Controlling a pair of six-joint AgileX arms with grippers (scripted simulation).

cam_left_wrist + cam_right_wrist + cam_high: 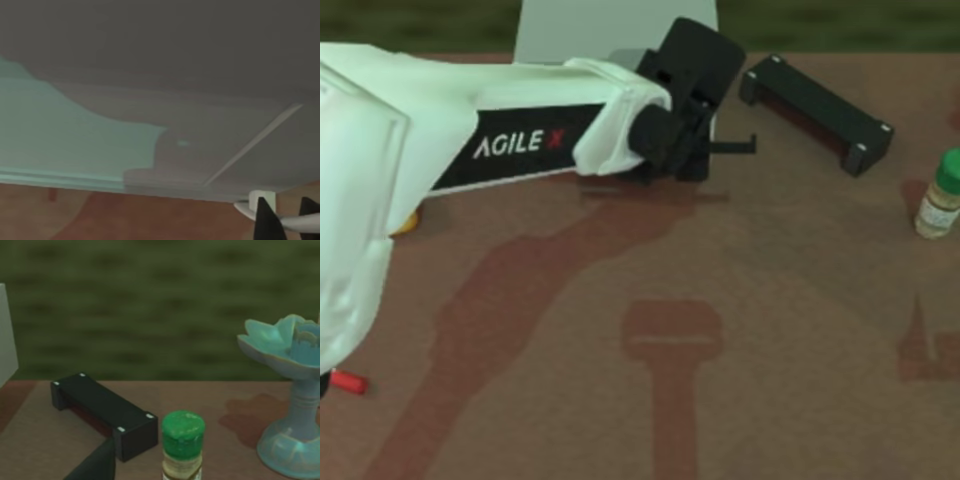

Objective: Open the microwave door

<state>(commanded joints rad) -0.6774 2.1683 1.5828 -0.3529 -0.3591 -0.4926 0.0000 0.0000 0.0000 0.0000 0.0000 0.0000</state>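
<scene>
The boxy, smooth grey-white microwave (582, 30) shows a pale teal lit patch on its outside; the left gripper (725, 150) pinches its pale handle bar (260, 200).

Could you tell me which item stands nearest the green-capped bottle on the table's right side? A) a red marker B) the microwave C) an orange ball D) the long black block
D: in the top view the black block lies just up and left of the bottle, and the right wrist view shows them close together, while the microwave sits farther left.
</scene>
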